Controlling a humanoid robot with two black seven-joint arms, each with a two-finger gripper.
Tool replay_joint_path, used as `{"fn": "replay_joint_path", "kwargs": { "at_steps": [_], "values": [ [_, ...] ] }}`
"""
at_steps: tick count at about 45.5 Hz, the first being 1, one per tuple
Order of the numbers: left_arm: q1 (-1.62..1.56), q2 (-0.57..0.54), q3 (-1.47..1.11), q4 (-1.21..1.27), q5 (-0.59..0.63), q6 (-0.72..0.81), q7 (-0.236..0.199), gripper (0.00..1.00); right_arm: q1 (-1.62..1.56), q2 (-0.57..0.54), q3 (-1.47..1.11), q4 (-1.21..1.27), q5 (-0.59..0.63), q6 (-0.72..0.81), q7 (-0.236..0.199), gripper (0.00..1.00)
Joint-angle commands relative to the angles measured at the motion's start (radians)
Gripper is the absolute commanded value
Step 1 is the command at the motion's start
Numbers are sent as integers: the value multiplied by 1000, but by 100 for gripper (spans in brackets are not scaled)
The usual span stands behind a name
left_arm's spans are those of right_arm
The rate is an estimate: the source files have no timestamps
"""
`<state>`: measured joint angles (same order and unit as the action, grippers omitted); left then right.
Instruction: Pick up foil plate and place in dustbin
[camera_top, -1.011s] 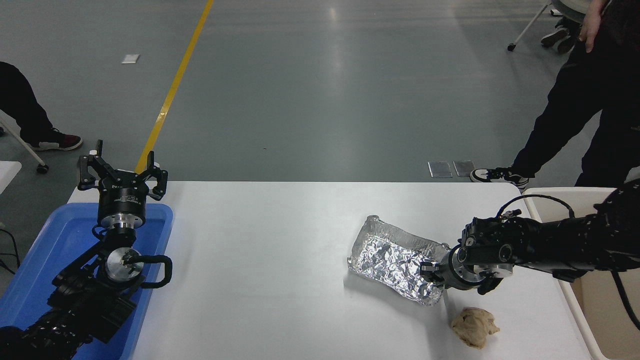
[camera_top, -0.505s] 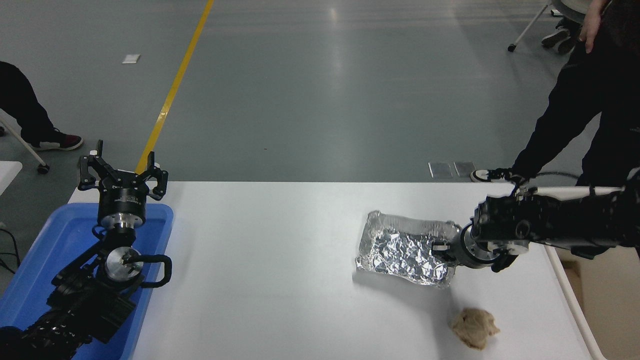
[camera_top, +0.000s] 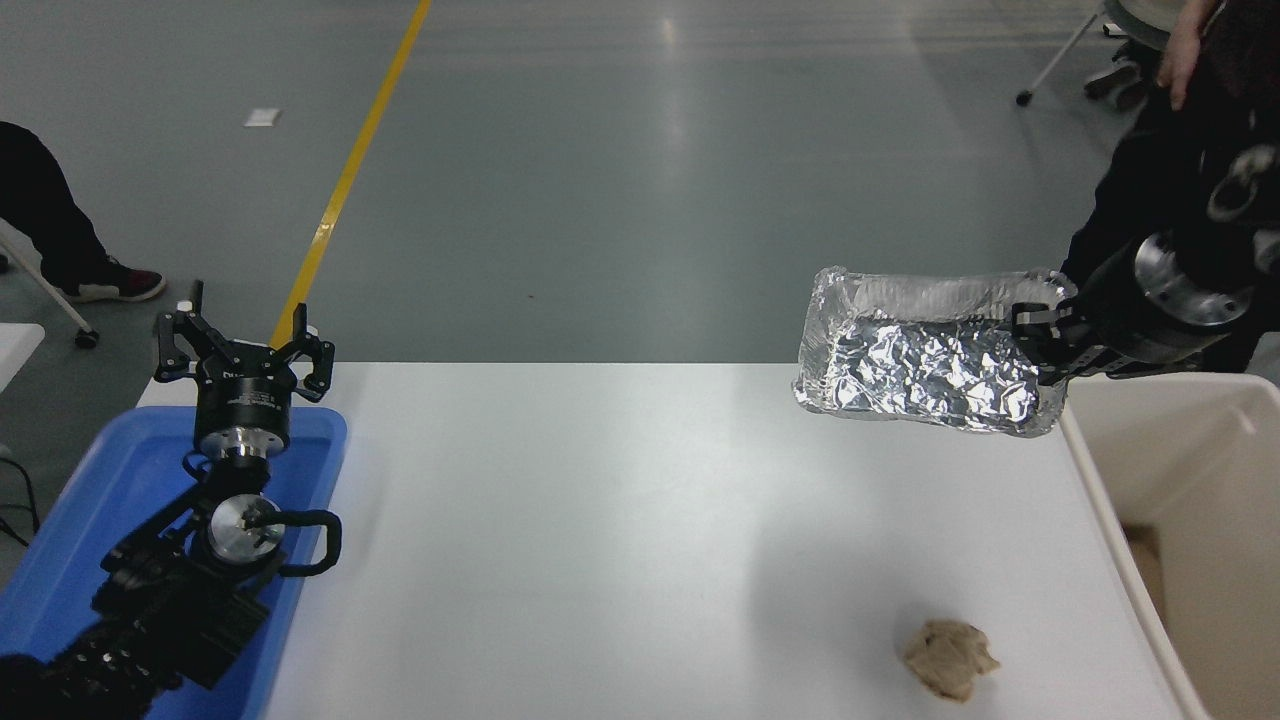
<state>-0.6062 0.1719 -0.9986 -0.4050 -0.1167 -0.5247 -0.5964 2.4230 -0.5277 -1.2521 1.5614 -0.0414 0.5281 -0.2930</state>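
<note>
Half done: foil plate (camera_top: 925, 365) clamped by right claw (camera_top: 1040, 340), lifted off desk (camera_top: 600, 520); release into dustbin (camera_top: 1180, 470) remaining. Left claw (camera_top: 242, 352) parked, spread apart.

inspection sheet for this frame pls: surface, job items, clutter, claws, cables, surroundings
Surface: white table, bare in the middle.
Job items: foil plate held in the air near the table's far right corner, not yet over the dustbin at the right edge.
Clutter: tan paper wad near the front right; blue tray at the left.
Claws: right claw shut on the plate's right end; left claw open, parked over the tray.
Cables: black loop on the left arm.
Surroundings: grey floor, yellow line, people at far left and far right.
</note>
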Motion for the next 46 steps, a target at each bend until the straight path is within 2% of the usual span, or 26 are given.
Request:
{"fn": "replay_joint_path", "kwargs": {
  "at_steps": [1, 12, 15, 20, 23, 29, 35, 41, 46],
  "values": [
    [-1, 0, 0, 0, 0, 0, 0, 99, 148, -6, -92, 29, 21, 64, 3, 0],
    [-1, 0, 0, 0, 0, 0, 0, 99, 128, -41, -265, -75, -5, 55, 15, 0],
    [-1, 0, 0, 0, -1, 0, 0, 99, 97, -104, -315, -151, -50, 55, 29, 0],
    [-1, 0, 0, 0, -1, 0, 0, 99, -22, -268, -336, -346, -234, 47, 69, 0],
    [-1, 0, 0, 0, -1, 0, 0, 99, -123, -356, -305, -476, -297, 30, 84, 0],
    [-1, 0, 0, 0, -1, 0, 0, 99, -419, -483, -98, -658, -307, -57, 87, 0],
    [-1, 0, 0, 0, -3, 0, 0, 99, -807, -511, 202, -799, -301, -169, 84, 0],
    [-1, 0, 0, 0, -3, 0, 0, 99, -1206, -474, 544, -903, -298, -304, 74, 0],
    [-1, 0, 0, 0, -3, 0, 0, 99, -1493, -355, 804, -1015, -298, -394, 63, 0]
  ]
}}
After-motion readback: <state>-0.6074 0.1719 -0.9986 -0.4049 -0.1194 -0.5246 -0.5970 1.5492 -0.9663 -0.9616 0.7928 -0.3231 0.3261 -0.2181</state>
